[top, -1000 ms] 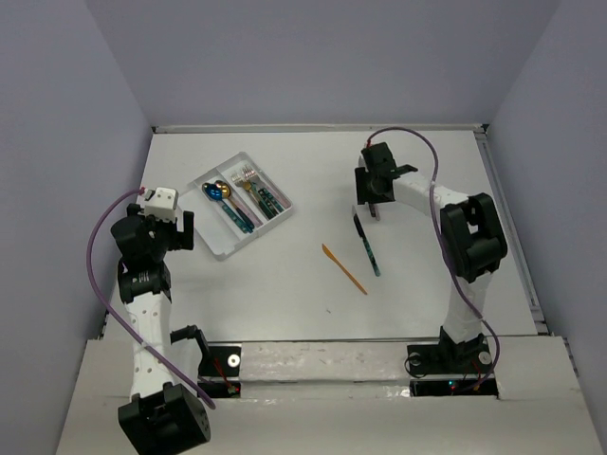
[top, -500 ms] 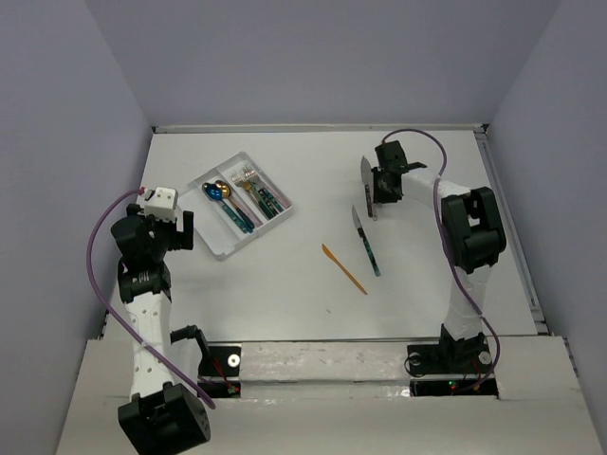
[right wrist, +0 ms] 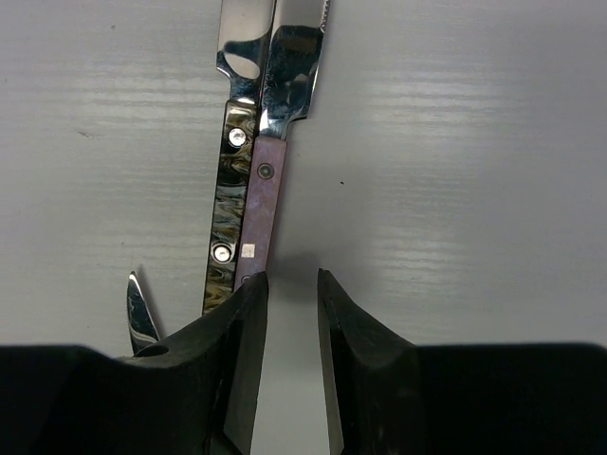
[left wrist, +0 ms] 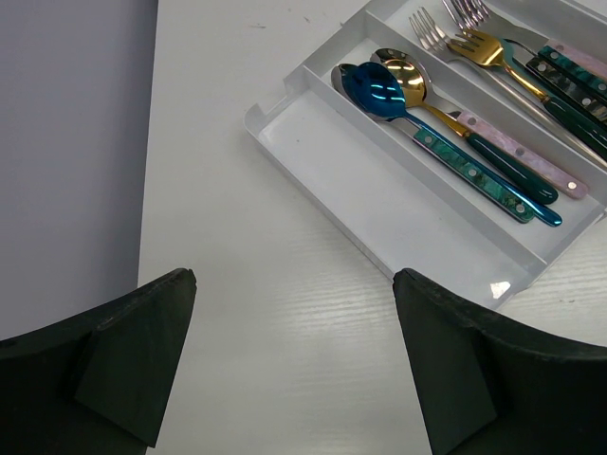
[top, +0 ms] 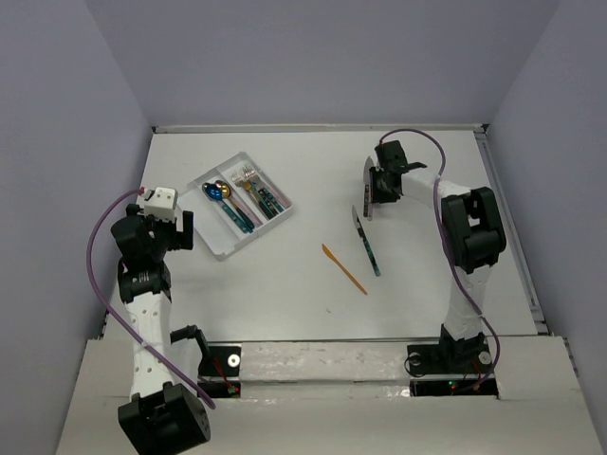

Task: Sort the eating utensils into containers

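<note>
**Top external.** The tray (top: 220,248) lies far left on the table (top: 285,303), set at a slant. Spoons and forks fill two of its three compartments, and the one nearest the left arm is bare. The left gripper (top: 183,230) hangs just left of the tray, apart from it. Mid-table lie a teal-handled knife (top: 369,251) and, just left of it, an orange knife (top: 344,269), the two close but not touching. Just behind the teal-handled knife, the right gripper (top: 379,185) sits over a pair of knives (top: 367,190). From here they read only as a silver sliver, and how far the fingers are open cannot be made out.

**Left wrist.** This view shows the tray's contents close up. A blue spoon (left wrist: 375,87) and a gold spoon (left wrist: 406,74) lie side by side in the middle compartment, with a gold fork (left wrist: 479,45) and a silver fork (left wrist: 427,28) in the far one. The left gripper's fingers are spread wide over bare table, holding and touching nothing.

**Right wrist.** Only this view separates the pair. A pink-handled knife (right wrist: 264,204) and a dark-handled knife (right wrist: 226,204) lie flat, side against side, blades pointing away. The jaws are narrowly parted, with only bare table in the slot between them, so nothing is clamped. One fingertip (right wrist: 251,294) overlaps the end of the pink handle, and whether it presses on it cannot be told. A separate blade tip (right wrist: 140,315) shows beside that finger.
</note>
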`<state>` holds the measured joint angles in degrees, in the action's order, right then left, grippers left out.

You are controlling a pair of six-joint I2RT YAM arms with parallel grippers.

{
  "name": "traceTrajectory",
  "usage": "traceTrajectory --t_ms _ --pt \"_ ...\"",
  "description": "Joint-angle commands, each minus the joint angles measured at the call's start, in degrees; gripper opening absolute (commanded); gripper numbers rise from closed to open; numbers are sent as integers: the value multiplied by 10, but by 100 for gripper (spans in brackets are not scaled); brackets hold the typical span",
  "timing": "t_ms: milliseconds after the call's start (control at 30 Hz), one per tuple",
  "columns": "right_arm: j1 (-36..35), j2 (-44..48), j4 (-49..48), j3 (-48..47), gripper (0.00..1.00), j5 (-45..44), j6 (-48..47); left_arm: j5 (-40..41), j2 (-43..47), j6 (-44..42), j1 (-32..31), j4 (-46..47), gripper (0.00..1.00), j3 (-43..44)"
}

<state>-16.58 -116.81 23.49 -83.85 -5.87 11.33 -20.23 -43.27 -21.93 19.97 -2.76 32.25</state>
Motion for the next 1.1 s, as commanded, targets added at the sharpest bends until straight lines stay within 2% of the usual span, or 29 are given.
traceTrajectory --t_ms 0,367,533,633,767,1067 --pt "-2 1 -19 -28 33 13 -8 0 6 4 2 21 99 -7" --pt "-2 8 -18 -44 32 -3 -16 2 6 3 2 21 99 -9" --pt "-7 24 -18 -53 33 21 -13 5 6 4 2 22 99 -9" --pt "-7 6 -13 -55 32 -5 -10 10 7 4 2 21 99 -9" --pt "-7 -24 -1 -67 32 18 -10 7 7 4 2 21 99 -8" --pt "-7 -79 16 -94 31 5 -8 9 7 4 2 22 99 -9"
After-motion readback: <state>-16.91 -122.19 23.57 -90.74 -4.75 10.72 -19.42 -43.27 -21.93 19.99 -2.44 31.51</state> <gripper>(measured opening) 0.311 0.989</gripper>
